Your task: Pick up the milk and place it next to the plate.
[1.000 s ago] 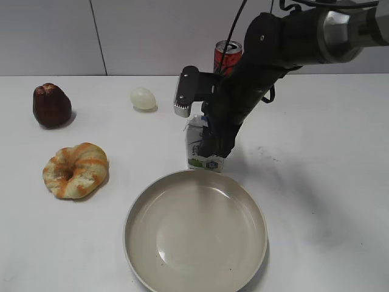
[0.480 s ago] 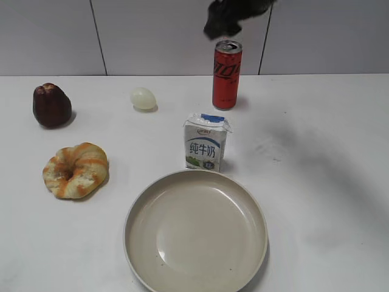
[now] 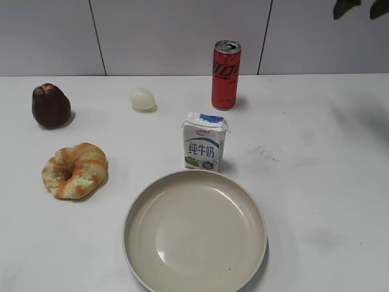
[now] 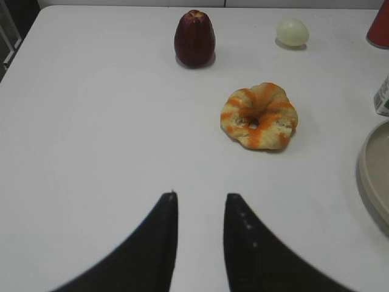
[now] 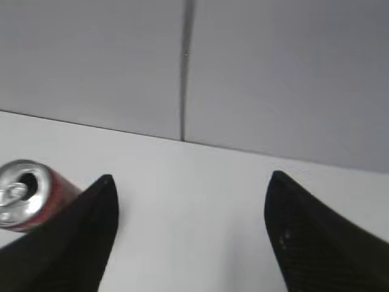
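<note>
Standing upright on the white table point(image 3: 316, 201), the milk point(image 3: 205, 142) is found just behind the far rim of the plate point(image 3: 196, 233), so close that carton base and rim are near touching or touching in the exterior view; its long axis is vertical and its printed face is turned toward the camera. Behind the milk, well apart from it, a red can point(image 3: 225, 74) is set near the wall. To the left of the milk a pale egg point(image 3: 142, 98), a ring-shaped bread point(image 3: 75, 170) and a dark red fruit point(image 3: 50, 105) are spread out. The right gripper point(image 5: 191, 210) is seen with its fingers spread wide and nothing between them; it is raised high, facing the wall, with the top of the can at the lower left of its view, so the milk is judged to lie below and nearer the plate than the claw. In the exterior view only dark scraps at the top right corner are visible. The left gripper point(image 4: 199, 204) is held with a narrow gap between its fingers, empty, high over bare table, with the bread and fruit ahead and only an edge of the milk point(image 4: 382, 96) at the far right. Neither claw is close; the carton appears already placed beside the plate, so little further motion is thought necessary.
</note>
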